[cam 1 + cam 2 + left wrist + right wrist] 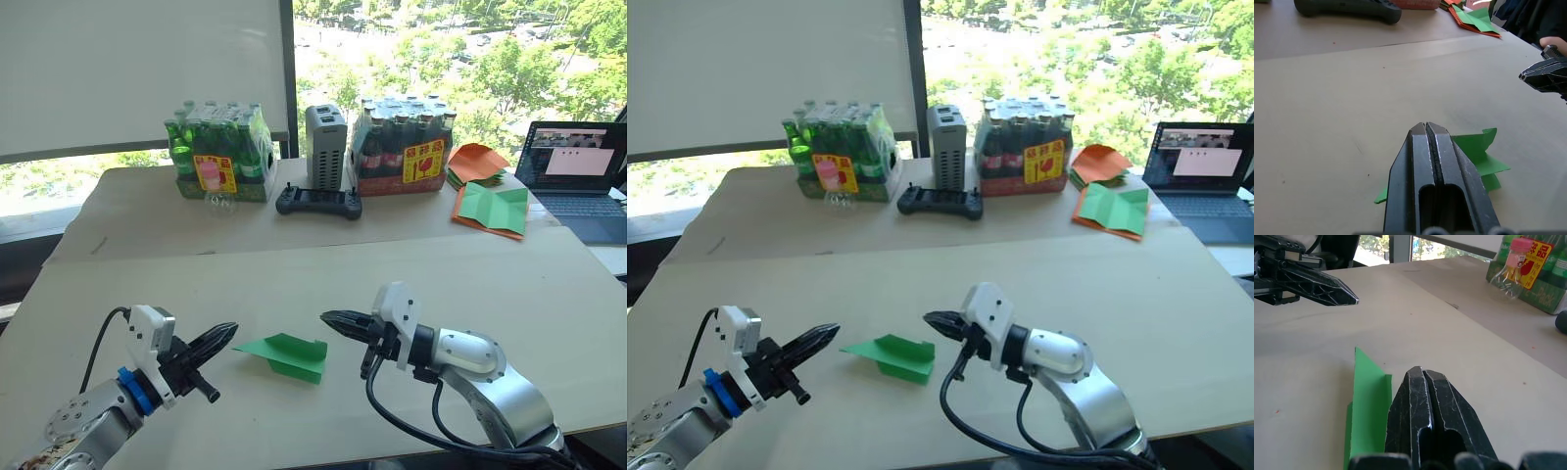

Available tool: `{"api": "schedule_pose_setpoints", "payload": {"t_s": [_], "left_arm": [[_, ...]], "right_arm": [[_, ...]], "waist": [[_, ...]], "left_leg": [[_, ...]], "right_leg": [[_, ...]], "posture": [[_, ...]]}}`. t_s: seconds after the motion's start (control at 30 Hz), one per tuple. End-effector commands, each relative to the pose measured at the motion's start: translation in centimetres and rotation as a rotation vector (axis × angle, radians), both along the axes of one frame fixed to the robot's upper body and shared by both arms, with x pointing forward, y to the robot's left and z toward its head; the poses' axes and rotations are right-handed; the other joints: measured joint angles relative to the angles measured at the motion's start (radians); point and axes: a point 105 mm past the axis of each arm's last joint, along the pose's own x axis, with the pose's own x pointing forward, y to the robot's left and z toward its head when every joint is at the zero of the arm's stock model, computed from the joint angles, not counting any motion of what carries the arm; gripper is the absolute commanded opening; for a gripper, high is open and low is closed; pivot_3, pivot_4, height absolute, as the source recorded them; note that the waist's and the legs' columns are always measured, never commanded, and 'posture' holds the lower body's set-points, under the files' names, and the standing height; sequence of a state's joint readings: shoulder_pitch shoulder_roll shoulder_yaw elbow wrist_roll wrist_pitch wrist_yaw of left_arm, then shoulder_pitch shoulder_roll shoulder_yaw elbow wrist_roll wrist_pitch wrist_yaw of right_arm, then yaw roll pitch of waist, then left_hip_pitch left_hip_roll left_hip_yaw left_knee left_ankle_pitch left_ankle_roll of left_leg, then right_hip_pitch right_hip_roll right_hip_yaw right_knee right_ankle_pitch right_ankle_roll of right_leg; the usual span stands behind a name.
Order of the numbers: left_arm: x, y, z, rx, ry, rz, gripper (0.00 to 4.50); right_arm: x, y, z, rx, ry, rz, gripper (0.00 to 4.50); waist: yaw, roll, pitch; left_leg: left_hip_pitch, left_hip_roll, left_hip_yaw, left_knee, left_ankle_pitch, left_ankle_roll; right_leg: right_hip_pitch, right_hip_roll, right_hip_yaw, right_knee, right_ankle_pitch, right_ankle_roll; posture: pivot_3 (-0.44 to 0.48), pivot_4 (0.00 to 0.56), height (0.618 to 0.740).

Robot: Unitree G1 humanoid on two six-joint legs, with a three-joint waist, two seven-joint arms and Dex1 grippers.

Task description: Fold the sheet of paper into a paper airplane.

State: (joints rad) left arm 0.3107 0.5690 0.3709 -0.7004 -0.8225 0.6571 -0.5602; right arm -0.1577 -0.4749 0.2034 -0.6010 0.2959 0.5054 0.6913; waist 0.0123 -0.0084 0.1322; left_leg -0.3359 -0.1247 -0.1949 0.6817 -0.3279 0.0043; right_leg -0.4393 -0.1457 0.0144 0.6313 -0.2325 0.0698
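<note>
Between the 2 sets of jaws, flat on the desk [118,284]: paper airplane [284,355], bright green, folded to a pointed wedge with angled flaps. Nose toward the left gripper [228,333], blunt tail end toward the right gripper [328,317]. Not touched by either.

Left gripper: jaws pressed together, nothing pinched, tips just off the plane's nose, slightly above desk level. Same in the left wrist view, fingers [1415,166] shut tight, green paper peeking out past them on the desk.

Right gripper: jaws pressed together too, empty, tips near the plane's tail and a bit farther back on the desk. Right wrist view confirms: fingers [1410,396] closed, green wedge beside and below them, other gripper's tips beyond the paper.

Well beyond both jaws, back of the desk:
- 2 shrink-wrapped bottle packs, 1 green [217,152], 1 dark with red labels [404,145]
- grey upright box [326,145] between the packs
- black handheld controller [318,202] in front of that box
- clear small bottle with pink cap [217,201] standing by the green pack
- green sheet edged with orange [493,209] plus orange papers [477,162] out past the right gripper's side
- open laptop [578,168] beside those papers, at the far corner
</note>
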Motion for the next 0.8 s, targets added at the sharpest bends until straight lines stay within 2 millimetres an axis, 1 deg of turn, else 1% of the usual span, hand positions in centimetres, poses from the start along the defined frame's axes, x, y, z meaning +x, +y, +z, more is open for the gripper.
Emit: {"api": "schedule_pose_setpoints", "payload": {"t_s": [0.03, 0.17, 0.27, 0.33, 0.37, 0.4, 0.43, 0.47, 0.53, 0.57, 0.6, 0.63, 0.67, 0.7, 0.73, 0.8], "left_arm": [[-0.6, -0.3, -0.1, 0.038, -0.005, -0.034, 0.0], [-1.4, 0.2, -1.3, 0.083, 0.045, -0.053, 0.0], [-1.5, 0.2, -1.4, 0.084, 0.05, -0.063, 0.0], [-1.7, 0.2, -1.1, 0.074, 0.048, -0.078, 0.54], [-1.8, 0.2, -1.0, 0.067, 0.052, -0.088, 0.91], [-1.9, 0.2, -0.9, 0.061, 0.053, -0.093, 1.16], [-2.0, 0.2, -0.7, 0.047, 0.055, -0.102, 1.51], [-2.1, 0.2, -0.5, 0.038, 0.056, -0.108, 1.82], [-2.2, 0.2, -0.6, 0.048, 0.061, -0.111, 2.52], [-2.2, 0.3, -0.6, 0.053, 0.064, -0.111, 2.9], [-2.2, 0.4, -0.7, 0.059, 0.068, -0.11, 3.14], [-2.2, 0.5, -0.9, 0.07, 0.071, -0.109, 3.48], [-2.3, 0.6, -1.0, 0.078, 0.073, -0.108, 3.89], [-2.3, 0.7, -1.1, 0.086, 0.077, -0.107, 4.14], [-2.2, 0.7, -1.1, 0.085, 0.078, -0.106, 4.46], [-2.2, 0.5, -1.1, 0.073, 0.082, -0.11, 4.49]], "right_arm": [[-0.6, -0.4, 0.3, -0.001, -0.042, -0.022, 0.05], [-1.9, 0.1, -0.8, -0.031, -0.02, 0.032, 0.05], [-2.2, 0.3, -1.0, -0.042, -0.021, 0.053, 0.05], [-2.8, 0.3, -1.2, -0.053, -0.01, 0.08, 0.61], [-3.1, 0.3, -1.4, -0.057, 0.0, 0.095, 0.98], [-3.1, 0.2, -1.4, -0.052, 0.003, 0.097, 1.27], [-3.3, 0.3, -1.3, -0.048, 0.001, 0.108, 1.66], [-3.4, 0.3, -1.3, -0.045, -0.002, 0.115, 1.94], [-3.8, 0.4, -1.5, -0.065, -0.013, 0.142, 2.63], [-4.0, 0.5, -1.7, -0.076, -0.018, 0.152, 3.07], [-4.1, 0.6, -1.9, -0.079, -0.017, 0.159, 3.29], [-4.4, 0.9, -2.2, -0.095, -0.023, 0.182, 3.62], [-4.5, 1.1, -2.4, -0.105, -0.028, 0.197, 4.04], [-4.7, 1.3, -2.6, -0.112, -0.02, 0.216, 4.32], [-4.9, 1.7, -2.9, -0.108, -0.001, 0.239, 4.5], [-5.0, 2.4, -3.2, -0.086, 0.042, 0.276, 4.5]], "waist": [[0.0, 0.0, 0.0], [-0.001, 0.0, 0.0], [0.0, -0.001, 0.0], [0.0, -0.001, 0.001], [0.0, -0.001, 0.001], [0.001, -0.002, 0.001], [0.001, -0.002, 0.001], [0.0, -0.003, 0.001], [0.0, -0.003, 0.001], [0.0, -0.003, 0.001], [-0.001, -0.003, 0.001], [-0.001, -0.004, 0.001], [-0.001, -0.004, 0.002], [-0.001, -0.004, 0.002], [0.0, -0.004, 0.002], [-0.001, -0.006, 0.003]], "left_leg": [[0.0, 0.0, 0.0, 0.0, 0.0, 0.0], [0.0, 0.0, 0.003, 0.0, -0.001, 0.001], [0.001, 0.001, 0.004, -0.001, -0.001, 0.001], [0.001, 0.001, 0.004, -0.001, -0.001, 0.001], [0.0, 0.001, 0.004, -0.001, -0.001, 0.001], [0.001, 0.001, 0.004, -0.001, -0.001, 0.002], [0.0, 0.001, 0.004, -0.001, -0.001, 0.002], [0.0, 0.001, 0.004, -0.001, -0.001, 0.002], [0.001, 0.001, 0.004, -0.001, -0.001, 0.002], [0.001, 0.001, 0.004, -0.001, -0.001, 0.002], [0.001, 0.001, 0.005, -0.001, -0.001, 0.002], [0.001, 0.001, 0.005, -0.001, -0.001, 0.002], [0.001, 0.002, 0.005, -0.001, -0.001, 0.002], [0.001, 0.002, 0.005, -0.001, -0.001, 0.002], [0.001, 0.002, 0.005, -0.001, -0.001, 0.002], [0.001, 0.002, 0.005, -0.001, -0.001, 0.002]], "right_leg": [[0.0, 0.0, 0.0, 0.0, 0.0, 0.0], [0.0, 0.0, 0.002, -0.001, 0.0, 0.0], [0.0, 0.0, 0.002, -0.001, 0.0, 0.0], [0.0, 0.0, 0.002, -0.001, 0.0, 0.0], [0.0, 0.0, 0.002, -0.001, 0.001, 0.001], [0.0, 0.0, 0.002, -0.001, 0.001, 0.001], [0.0, 0.0, 0.002, -0.001, 0.001, 0.001], [0.0, 0.0, 0.002, -0.001, 0.001, 0.001], [0.0, 0.0, 0.002, -0.001, 0.001, 0.001], [0.0, 0.0, 0.002, -0.001, 0.001, 0.001], [0.0, 0.0, 0.002, -0.001, 0.001, 0.001], [0.0, 0.0, 0.002, -0.001, 0.001, 0.001], [0.0, 0.0, 0.002, -0.001, 0.001, 0.001], [0.0, 0.0, 0.002, -0.001, 0.001, 0.001], [0.0, 0.0, 0.002, -0.001, 0.001, 0.001], [0.0, 0.0, 0.002, -0.001, 0.001, 0.001]], "posture": [[0.0, 0.15, 0.716], [0.0, 0.15, 0.716], [0.0, 0.15, 0.716], [0.0, 0.15, 0.716], [0.0, 0.15, 0.716], [0.0, 0.15, 0.716], [0.0, 0.15, 0.716], [0.0, 0.15, 0.716], [0.0, 0.15, 0.716], [0.0, 0.15, 0.716], [0.0, 0.15, 0.716], [0.0, 0.15, 0.716], [0.0, 0.15, 0.716], [0.0, 0.15, 0.716], [0.0, 0.15, 0.716], [0.0, 0.15, 0.716]]}}
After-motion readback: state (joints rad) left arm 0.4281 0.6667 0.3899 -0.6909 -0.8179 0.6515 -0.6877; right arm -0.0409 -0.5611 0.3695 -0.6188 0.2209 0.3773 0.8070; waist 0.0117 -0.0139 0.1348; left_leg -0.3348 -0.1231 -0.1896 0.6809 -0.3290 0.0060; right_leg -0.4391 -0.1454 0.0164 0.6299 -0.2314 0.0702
